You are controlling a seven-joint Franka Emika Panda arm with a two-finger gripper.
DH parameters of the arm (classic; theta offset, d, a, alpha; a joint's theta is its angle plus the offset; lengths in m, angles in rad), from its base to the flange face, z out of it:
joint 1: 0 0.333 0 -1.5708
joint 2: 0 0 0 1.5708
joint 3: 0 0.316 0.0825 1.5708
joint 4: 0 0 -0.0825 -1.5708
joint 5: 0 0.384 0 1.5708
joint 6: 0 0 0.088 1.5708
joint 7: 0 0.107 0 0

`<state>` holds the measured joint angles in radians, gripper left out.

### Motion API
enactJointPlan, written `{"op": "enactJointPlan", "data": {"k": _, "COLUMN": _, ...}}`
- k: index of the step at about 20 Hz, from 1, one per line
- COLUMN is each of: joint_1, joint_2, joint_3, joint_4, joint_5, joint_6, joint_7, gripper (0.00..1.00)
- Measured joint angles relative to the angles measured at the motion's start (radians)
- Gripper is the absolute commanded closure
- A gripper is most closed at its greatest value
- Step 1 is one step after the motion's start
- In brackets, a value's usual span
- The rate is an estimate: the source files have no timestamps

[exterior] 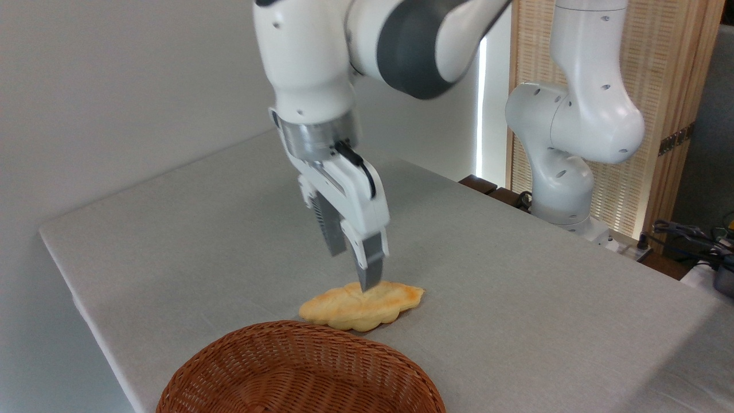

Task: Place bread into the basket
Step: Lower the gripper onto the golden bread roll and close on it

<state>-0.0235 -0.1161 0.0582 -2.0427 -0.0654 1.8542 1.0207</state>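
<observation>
Grey cloth covers the table (516,298), where the claw (356,269), fingers apart and empty, is at the bread (361,306), contact unclear, so the approach step needs lowering and closing before carrying toward the basket (298,373) nearer the camera.

The reddish-brown woven wicker basket (298,373) is cut off by the bottom edge, its near half unseen. The white robot hand (352,269) is slightly blurred; its near finger covers part of the flat golden-yellow bread (355,307), so contact cannot be told. The white arm (321,51) runs past the top edge.
</observation>
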Motion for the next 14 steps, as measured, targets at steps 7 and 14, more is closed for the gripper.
{"op": "enactJointPlan", "data": {"k": 7, "joint_1": -0.006, "joint_2": 0.029, "joint_3": 0.000, "joint_4": -0.077, "joint_5": 0.000, "joint_6": 0.068, "joint_7": 0.086, "gripper": 0.00}}
{"op": "enactJointPlan", "data": {"k": 14, "joint_1": -0.011, "joint_2": 0.078, "joint_3": -0.010, "joint_4": -0.082, "joint_5": 0.000, "joint_6": 0.099, "joint_7": 0.115, "gripper": 0.00}}
